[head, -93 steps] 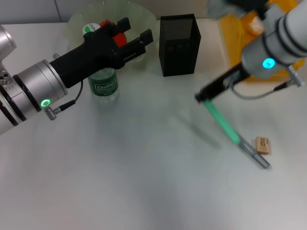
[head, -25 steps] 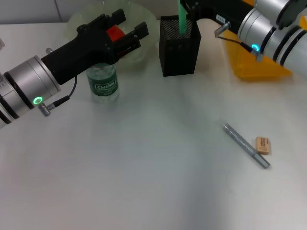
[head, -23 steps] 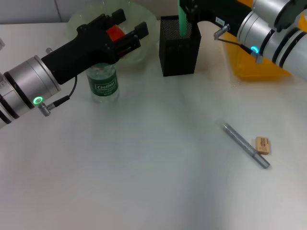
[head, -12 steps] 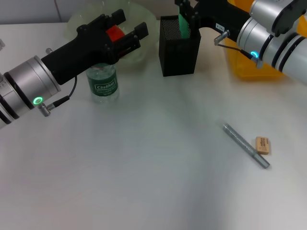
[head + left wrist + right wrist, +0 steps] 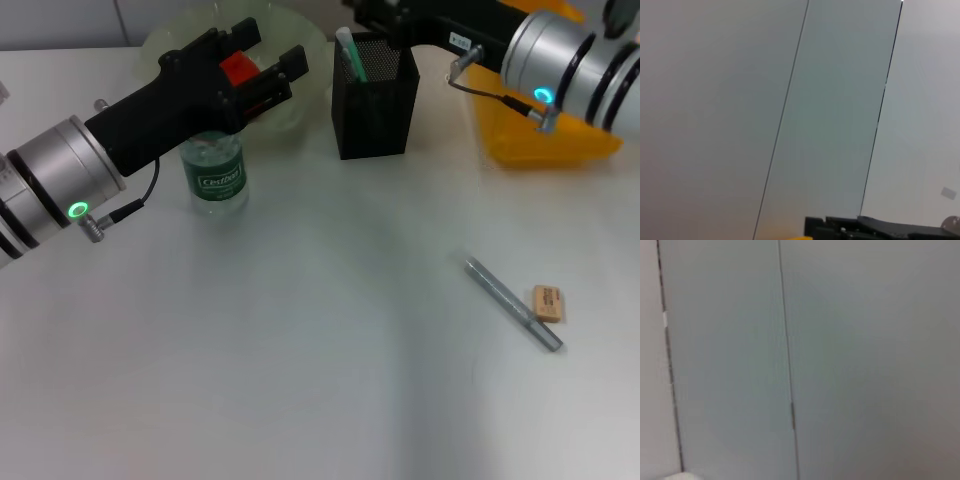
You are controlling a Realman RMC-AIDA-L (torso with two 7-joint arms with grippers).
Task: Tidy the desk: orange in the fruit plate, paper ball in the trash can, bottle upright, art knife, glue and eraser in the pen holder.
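My left gripper (image 5: 272,50) hovers open over the front of the pale-green fruit plate (image 5: 300,30), with the red-orange orange (image 5: 236,68) lying in the plate behind its fingers. The bottle (image 5: 215,170) stands upright just under that arm. A green stick with a white tip (image 5: 350,58) leans inside the black mesh pen holder (image 5: 375,100). My right gripper (image 5: 375,14) is open just above the holder's rim, apart from the stick. A grey stick-shaped tool (image 5: 512,303) and the tan eraser (image 5: 547,302) lie on the desk (image 5: 300,350) at the right. The paper ball is out of view.
The yellow trash can (image 5: 540,140) stands at the back right, partly behind my right arm. Both wrist views show only grey wall panels; the left wrist view has a black arm part (image 5: 880,230) along its lower edge.
The right gripper carried the green stick from the desk to the pen holder and let it go; it now leans inside. The left arm has stayed over the plate.
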